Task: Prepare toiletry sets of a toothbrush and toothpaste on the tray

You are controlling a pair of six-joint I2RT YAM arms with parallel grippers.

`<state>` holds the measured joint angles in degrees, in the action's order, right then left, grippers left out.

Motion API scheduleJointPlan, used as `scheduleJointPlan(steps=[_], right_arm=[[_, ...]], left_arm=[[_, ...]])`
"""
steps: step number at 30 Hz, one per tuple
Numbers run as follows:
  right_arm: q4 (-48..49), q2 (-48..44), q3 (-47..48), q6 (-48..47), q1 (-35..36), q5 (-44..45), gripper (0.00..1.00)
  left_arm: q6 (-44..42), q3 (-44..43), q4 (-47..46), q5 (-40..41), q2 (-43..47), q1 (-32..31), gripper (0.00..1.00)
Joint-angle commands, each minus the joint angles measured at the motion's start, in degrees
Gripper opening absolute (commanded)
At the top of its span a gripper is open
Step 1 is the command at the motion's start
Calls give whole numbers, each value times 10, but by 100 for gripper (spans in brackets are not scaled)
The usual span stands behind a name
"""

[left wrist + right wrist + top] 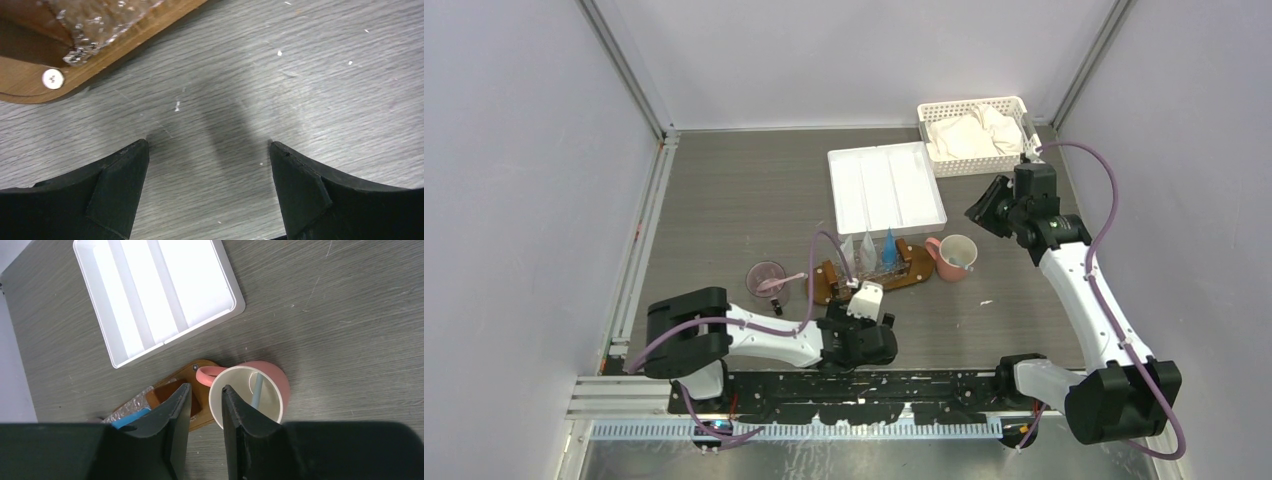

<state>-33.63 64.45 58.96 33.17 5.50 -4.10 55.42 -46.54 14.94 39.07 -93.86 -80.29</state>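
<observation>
The desk (744, 200) is grey with a fine wood grain. The tray (921, 270) is brown. The divided tray (886, 187) and lattice basket (972, 165) are white. The mug (954, 258) is pink with a cream inside, and 1 tube (889, 247) is blue. The left end effector (207, 145) and right end effector (206, 388) are black.

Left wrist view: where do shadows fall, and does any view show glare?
Left wrist view: soft shadows of the left gripper lie on the sharply focused table between its fingers. Right wrist view: glare washes out the white tray; the right gripper is dark, without detail.
</observation>
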Motion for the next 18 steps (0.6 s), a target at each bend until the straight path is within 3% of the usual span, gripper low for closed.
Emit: scheduleJointPlan(steps=[1,18], right_arm=[[32,4,-5,4,-2,-13,35],[44,16,-11,5,-2,-28,35]], left_arm=[[19,30,28,33,23,11,91],[-29,69,-15,60,46,75,89]])
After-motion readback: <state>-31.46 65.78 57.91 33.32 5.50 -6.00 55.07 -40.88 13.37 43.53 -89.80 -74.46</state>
